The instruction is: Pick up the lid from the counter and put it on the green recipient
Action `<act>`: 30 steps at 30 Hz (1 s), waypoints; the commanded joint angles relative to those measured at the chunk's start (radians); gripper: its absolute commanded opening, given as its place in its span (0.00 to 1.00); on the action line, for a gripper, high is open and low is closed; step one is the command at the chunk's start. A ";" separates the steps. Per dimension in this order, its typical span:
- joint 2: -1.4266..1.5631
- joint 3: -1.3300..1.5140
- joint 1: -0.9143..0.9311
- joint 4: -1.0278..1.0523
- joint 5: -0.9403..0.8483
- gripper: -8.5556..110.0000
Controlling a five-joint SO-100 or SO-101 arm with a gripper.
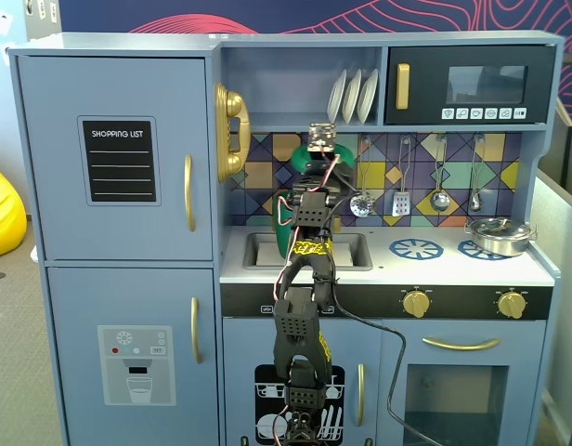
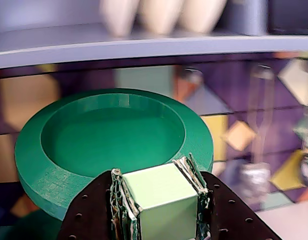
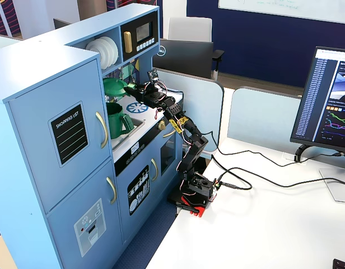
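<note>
1. Gripper (image 2: 160,202) clenched on the lid's light green tab; fingers (image 2: 120,200) press both sides of it.
2. Lid (image 2: 114,145) held tilted in the air, above the green recipient (image 3: 115,120).
3. Green recipient stands in the toy kitchen's sink (image 3: 136,128).
4. Plates (image 1: 353,95) on the shelf above.

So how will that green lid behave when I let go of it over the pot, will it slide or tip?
The lid looks like stiff printed plastic, probably light. The gripper pinches only its small tab, so it may swing or tilt on release. Its flat round rim should settle on the green recipient if centred; off-centre, it could tip off.
</note>
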 commanded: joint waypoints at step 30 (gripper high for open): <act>0.104 0.202 -0.067 0.025 -0.043 0.07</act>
